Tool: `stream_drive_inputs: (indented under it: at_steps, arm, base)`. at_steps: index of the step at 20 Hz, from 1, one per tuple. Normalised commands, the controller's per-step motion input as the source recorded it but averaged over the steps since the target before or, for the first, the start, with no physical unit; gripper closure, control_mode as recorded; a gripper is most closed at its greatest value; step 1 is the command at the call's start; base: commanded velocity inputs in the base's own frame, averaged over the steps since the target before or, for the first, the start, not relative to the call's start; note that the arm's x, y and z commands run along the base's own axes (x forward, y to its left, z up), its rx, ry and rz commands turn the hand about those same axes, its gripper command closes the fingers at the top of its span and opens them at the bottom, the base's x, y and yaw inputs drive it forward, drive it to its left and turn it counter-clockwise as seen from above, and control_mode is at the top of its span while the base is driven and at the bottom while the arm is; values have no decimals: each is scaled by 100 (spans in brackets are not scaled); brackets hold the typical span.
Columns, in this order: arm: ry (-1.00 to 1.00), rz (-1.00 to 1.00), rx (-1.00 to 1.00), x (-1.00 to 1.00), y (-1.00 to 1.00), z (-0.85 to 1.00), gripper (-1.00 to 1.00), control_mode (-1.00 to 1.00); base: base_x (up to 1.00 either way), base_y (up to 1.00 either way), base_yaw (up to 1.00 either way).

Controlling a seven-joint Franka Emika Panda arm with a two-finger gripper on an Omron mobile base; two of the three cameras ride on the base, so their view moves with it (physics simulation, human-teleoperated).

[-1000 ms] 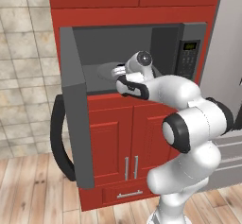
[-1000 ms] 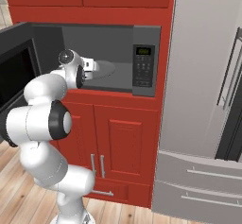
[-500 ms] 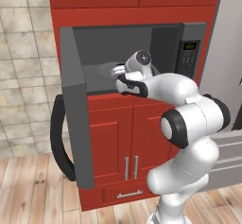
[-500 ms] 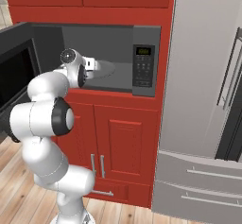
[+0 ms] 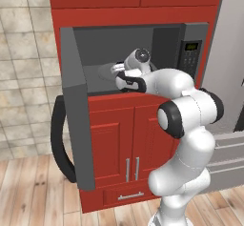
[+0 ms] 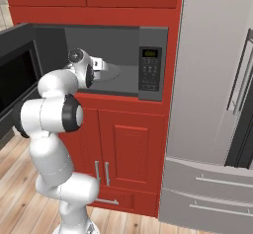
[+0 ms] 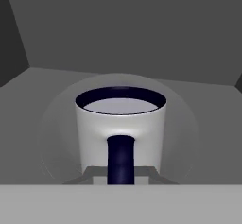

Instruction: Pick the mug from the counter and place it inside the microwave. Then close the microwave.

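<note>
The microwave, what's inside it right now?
Inside the microwave the mug stands upright over the round turntable, with the claw shut at its near side. The mug's base is hidden, so contact is unclear.

the arm (image 5: 190,125) is made of glossy white, rounded segments, thick like swollen tubes, and they are joined by dark grey to black round joints (image 5: 170,119). near the hand there is a black ring-shaped collar (image 5: 131,83) around the white wrist, and a small grey round cap (image 6: 75,56) sits on its end. the lowest segment (image 6: 74,193) is also white and widens toward the floor.
</note>
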Motion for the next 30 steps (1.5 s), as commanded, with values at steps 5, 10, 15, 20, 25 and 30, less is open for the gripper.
stream_drive_inputs:
  at_steps: [5, 10, 15, 20, 25, 30]
  arm:
    - [0, 0, 0, 20, 1, 0, 100, -100]
    - [0, 0, 0, 11, 1, 0, 100, -100]
    - [0, 0, 0, 0, 0, 0, -100, -100]
    - [0, 0, 0, 0, 0, 0, -100, -100]
    - [0, 0, 0, 0, 0, 0, -100, -100]
    - [0, 0, 0, -27, 0, 0, -100, -100]
  base:
    - [0, 0, 0]
    - [0, 0, 0]
    - [0, 0, 0]
    - [0, 0, 0]
    - [0, 0, 0]
    - [0, 0, 0]
